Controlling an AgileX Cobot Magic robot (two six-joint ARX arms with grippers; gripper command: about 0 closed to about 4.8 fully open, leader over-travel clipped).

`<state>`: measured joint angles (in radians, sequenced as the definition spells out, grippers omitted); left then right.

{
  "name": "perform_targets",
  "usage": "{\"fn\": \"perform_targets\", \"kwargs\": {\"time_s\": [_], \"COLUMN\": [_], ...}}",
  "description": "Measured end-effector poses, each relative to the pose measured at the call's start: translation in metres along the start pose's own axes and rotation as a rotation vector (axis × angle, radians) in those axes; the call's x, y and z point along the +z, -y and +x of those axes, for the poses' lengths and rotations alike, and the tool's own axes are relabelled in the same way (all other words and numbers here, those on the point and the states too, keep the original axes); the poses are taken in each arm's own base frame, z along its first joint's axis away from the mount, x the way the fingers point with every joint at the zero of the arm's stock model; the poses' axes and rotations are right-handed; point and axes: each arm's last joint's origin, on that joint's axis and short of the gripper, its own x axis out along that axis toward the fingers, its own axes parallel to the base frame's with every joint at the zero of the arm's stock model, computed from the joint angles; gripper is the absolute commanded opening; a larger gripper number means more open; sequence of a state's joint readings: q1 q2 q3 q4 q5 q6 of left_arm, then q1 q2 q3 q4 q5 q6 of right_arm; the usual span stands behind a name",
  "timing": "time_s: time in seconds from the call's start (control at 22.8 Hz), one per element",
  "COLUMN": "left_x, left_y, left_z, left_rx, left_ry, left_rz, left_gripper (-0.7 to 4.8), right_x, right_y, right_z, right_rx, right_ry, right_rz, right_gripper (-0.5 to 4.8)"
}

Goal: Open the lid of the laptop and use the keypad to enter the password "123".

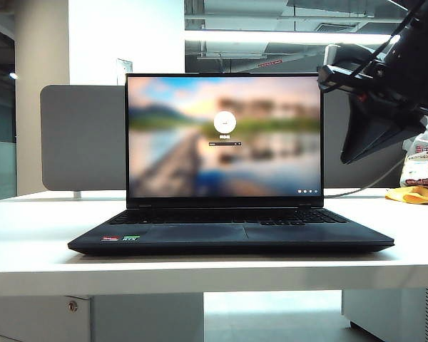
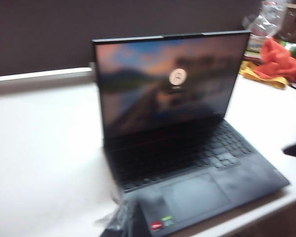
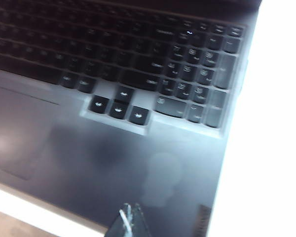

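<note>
Hovering above the open laptop's (image 1: 230, 235) right palm rest, the clenched right gripper (image 3: 127, 223) should press "1" squarely. The left gripper (image 2: 123, 222) hangs high above the table, its jaws shut.

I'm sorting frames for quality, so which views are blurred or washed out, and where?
Exterior view: sharp, laptop crisp, ceiling light strip glaring. Left wrist view: soft all over, table blown out white, left gripper a dark smear. Right wrist view: keypad legends smeared, right gripper shut at the frame's edge.

Grey divider (image 1: 82, 139), white table (image 1: 43, 242), red cloth (image 2: 278, 57)
</note>
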<state>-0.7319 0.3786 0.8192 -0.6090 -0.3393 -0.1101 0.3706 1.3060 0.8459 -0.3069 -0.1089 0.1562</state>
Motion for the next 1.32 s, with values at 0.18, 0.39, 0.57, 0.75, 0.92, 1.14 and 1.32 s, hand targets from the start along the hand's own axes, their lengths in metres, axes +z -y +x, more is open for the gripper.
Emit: {"fn": "perform_targets", "kwargs": {"time_s": [0.18,0.39,0.57,0.75,0.92,1.14,1.32], "left_x": [-0.014,-0.041,-0.041,-0.037,-0.038,-0.038,-0.044], "left_y": [-0.006,-0.007,-0.005,-0.005,-0.005,-0.005,-0.015], "left_z": [-0.011,-0.003,0.002,0.001,0.001,0.001,0.008], "left_rx": [0.038,0.047,0.041,0.035,0.036,0.036,0.217], "left_ry": [0.021,-0.022,0.016,0.055,0.051,0.048,0.061], "left_rz": [-0.042,-0.057,-0.069,-0.078,-0.076,-0.075,0.013], "left_gripper": [-0.04,-0.05,-0.05,-0.04,-0.04,-0.04,-0.04], "right_x": [-0.018,-0.043,-0.045,-0.046,-0.046,-0.046,-0.046], "right_y": [-0.016,-0.017,-0.017,-0.017,-0.017,-0.017,-0.017], "right_z": [-0.01,-0.018,-0.016,-0.016,-0.016,-0.016,-0.016], "right_rx": [0.061,0.086,0.104,0.105,0.105,0.105,0.106], "right_ry": [0.052,0.091,0.067,0.059,0.059,0.059,0.059], "right_rz": [-0.026,-0.02,-0.02,-0.02,-0.019,-0.02,-0.02], "right_gripper": [-0.08,-0.04,0.0,-0.01,-0.01,0.0,-0.01]}}
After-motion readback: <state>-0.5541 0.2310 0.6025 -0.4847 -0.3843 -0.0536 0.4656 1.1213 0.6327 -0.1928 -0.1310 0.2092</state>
